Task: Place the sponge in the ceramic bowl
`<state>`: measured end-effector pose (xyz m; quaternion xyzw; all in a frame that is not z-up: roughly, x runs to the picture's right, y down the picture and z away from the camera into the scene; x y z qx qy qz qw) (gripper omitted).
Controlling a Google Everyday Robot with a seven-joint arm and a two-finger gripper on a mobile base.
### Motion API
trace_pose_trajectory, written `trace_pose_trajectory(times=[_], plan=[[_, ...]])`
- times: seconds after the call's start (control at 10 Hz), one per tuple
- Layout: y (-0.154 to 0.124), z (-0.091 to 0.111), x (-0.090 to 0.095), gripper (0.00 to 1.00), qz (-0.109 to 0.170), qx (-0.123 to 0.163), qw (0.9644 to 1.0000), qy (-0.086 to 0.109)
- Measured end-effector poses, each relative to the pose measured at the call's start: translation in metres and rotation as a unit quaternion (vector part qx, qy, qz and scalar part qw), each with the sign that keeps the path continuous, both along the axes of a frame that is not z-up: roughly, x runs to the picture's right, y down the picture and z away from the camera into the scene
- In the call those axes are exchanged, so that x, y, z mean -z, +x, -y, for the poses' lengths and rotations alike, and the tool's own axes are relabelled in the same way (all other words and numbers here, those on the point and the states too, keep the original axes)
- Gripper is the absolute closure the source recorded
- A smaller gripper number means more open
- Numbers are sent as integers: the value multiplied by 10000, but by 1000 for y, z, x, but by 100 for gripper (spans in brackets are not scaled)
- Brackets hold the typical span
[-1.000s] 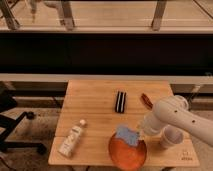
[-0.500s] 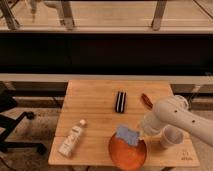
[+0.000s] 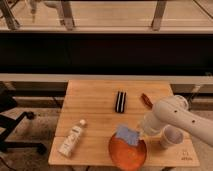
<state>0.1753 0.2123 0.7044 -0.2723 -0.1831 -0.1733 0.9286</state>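
Note:
The light-blue sponge is over the far rim of the orange ceramic bowl, which stands at the front edge of the wooden table. My gripper is at the end of the white arm, which reaches in from the right. It sits right beside the sponge's right edge. I cannot tell whether the sponge is held or resting on the bowl's rim.
On the wooden table, a black rectangular block lies at the middle and a white bottle at the front left. A pale cup stands under the arm, a reddish-brown item behind it. A black chair base is left of the table.
The sponge and the arm's end have stayed in place over the bowl's far rim. Nothing has moved.

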Motion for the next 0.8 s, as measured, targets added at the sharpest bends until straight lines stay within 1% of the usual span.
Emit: trace_pose_trajectory(times=[0.8], plan=[[1,3,0,99,0,60,10000,44]])
